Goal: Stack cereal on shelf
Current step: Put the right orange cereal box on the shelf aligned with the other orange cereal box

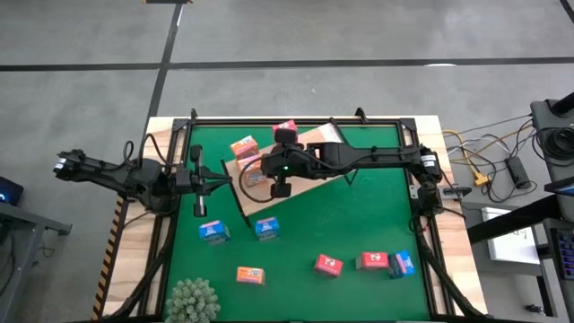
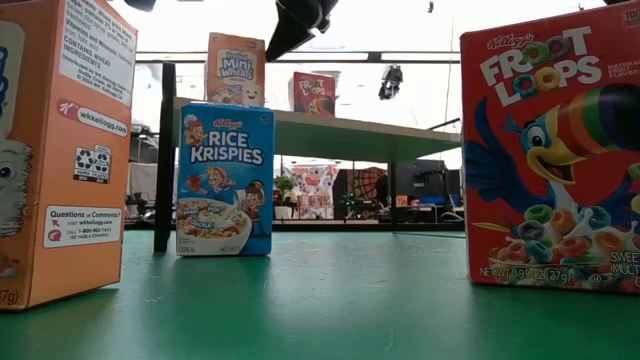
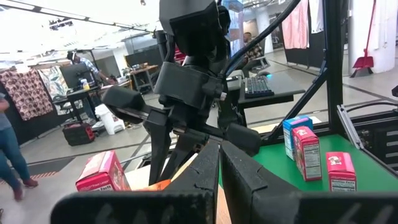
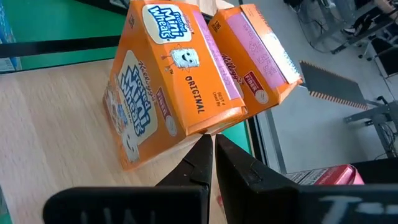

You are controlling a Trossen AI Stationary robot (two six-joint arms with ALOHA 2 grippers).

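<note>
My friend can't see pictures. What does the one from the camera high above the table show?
A wooden shelf sits on a green table, with two orange cereal boxes and a red one on it. The right gripper, shut, reaches over it; the left gripper, shut, is beside it. Six more boxes and a plant stand nearer the front.

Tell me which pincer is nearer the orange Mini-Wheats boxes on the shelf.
Right. The right pincer, shut, sits just beside the orange Mini-Wheats boxes on the shelf; the left pincer hangs off the shelf, over the green mat.

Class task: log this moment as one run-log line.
right gripper: shut, over shelf | left gripper: shut, waiting | Mini-Wheats boxes: on shelf
</note>
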